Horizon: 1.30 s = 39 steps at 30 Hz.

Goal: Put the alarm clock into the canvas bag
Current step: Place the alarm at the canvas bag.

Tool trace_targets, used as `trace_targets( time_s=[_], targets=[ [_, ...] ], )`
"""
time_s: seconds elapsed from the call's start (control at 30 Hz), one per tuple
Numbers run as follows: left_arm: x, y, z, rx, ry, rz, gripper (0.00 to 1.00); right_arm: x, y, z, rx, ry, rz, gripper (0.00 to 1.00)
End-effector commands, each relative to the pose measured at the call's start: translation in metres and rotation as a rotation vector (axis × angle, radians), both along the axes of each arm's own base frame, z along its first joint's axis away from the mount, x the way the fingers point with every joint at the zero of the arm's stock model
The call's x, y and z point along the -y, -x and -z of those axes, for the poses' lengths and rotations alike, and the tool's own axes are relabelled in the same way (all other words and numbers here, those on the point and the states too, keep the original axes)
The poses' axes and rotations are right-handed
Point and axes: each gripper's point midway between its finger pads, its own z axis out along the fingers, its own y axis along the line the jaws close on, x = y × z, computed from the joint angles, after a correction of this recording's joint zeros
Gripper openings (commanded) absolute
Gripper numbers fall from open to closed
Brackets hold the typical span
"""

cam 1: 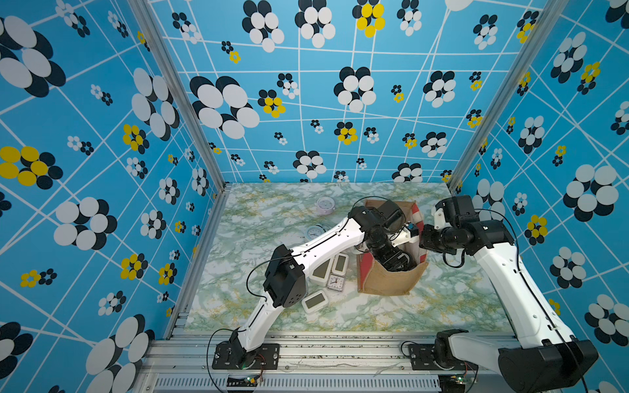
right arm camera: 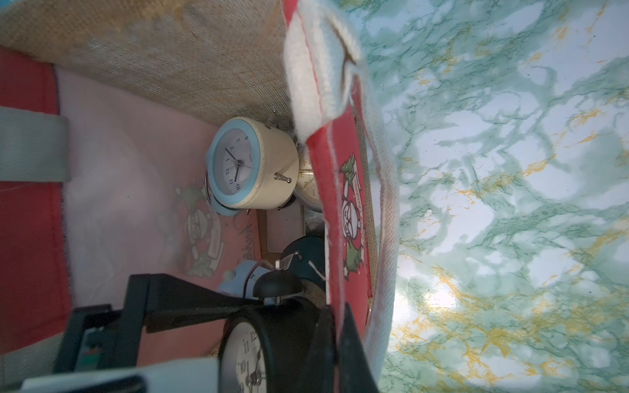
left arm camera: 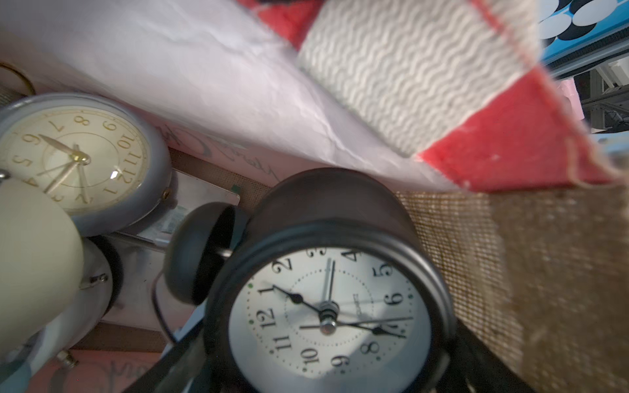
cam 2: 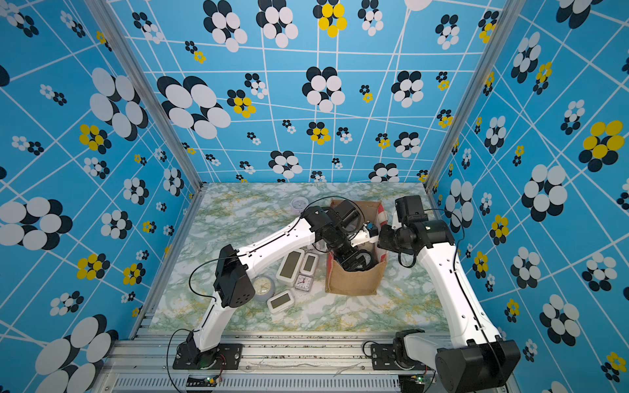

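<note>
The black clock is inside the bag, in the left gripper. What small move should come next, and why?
Probably open the left gripper to let go of the black alarm clock. It is already well inside the canvas bag, near the cream clock, and the right gripper seems shut on the bag's red side panel, holding the mouth open.

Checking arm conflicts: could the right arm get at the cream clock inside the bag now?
Probably not: the right gripper is shut on the side panel of the canvas bag, and the left gripper, holding the black alarm clock, crowds the opening.
</note>
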Motion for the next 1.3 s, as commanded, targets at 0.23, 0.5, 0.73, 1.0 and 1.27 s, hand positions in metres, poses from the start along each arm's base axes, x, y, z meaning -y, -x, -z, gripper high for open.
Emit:
trace_targets(
  time_s=[0.23, 0.5, 0.73, 1.0, 1.27],
  targets=[
    [-0.019, -0.018, 0.082, 0.114, -0.274, -0.007, 0.46, 0.000, -0.001, -0.015, 0.036, -0.004, 0.004, 0.00],
    [-0.042, -0.034, 0.083, 0.231, -0.383, -0.021, 0.48, 0.001, -0.001, -0.015, 0.035, 0.006, 0.001, 0.00],
    [-0.057, -0.036, 0.026, 0.257, -0.317, -0.040, 0.44, 0.003, -0.001, -0.013, 0.032, 0.015, 0.003, 0.00],
    [-0.084, -0.074, 0.018, 0.301, -0.375, -0.187, 0.44, 0.002, -0.003, -0.013, 0.026, 0.018, -0.003, 0.00],
    [-0.068, -0.111, 0.042, 0.301, -0.383, -0.311, 0.44, 0.000, -0.005, -0.014, 0.026, 0.012, -0.009, 0.00]
  ],
)
